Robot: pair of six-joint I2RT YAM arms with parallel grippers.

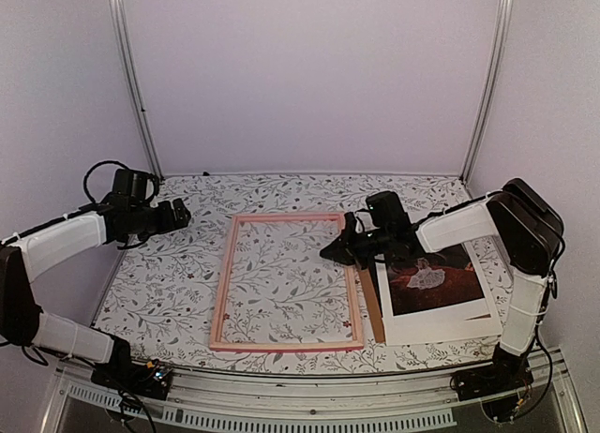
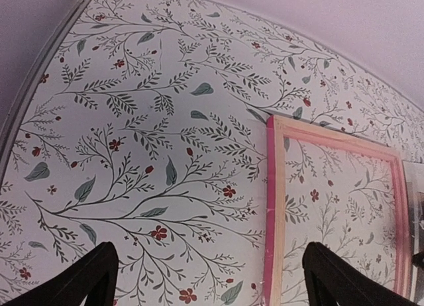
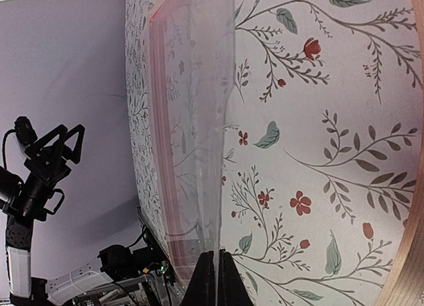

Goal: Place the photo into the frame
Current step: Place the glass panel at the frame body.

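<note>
L arm bent, L gripper jaws spread, left of frame's far corner. R gripper at frame's right rail, pinching clear pane.

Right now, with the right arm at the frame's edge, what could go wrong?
The right fingers pinch a clear sheet by one thin edge; it could slip or knock the frame. The left fingers hang open off to the side, so nothing steadies the frame if nudged. The photo lies close by the right arm, which might scuff it.
</note>
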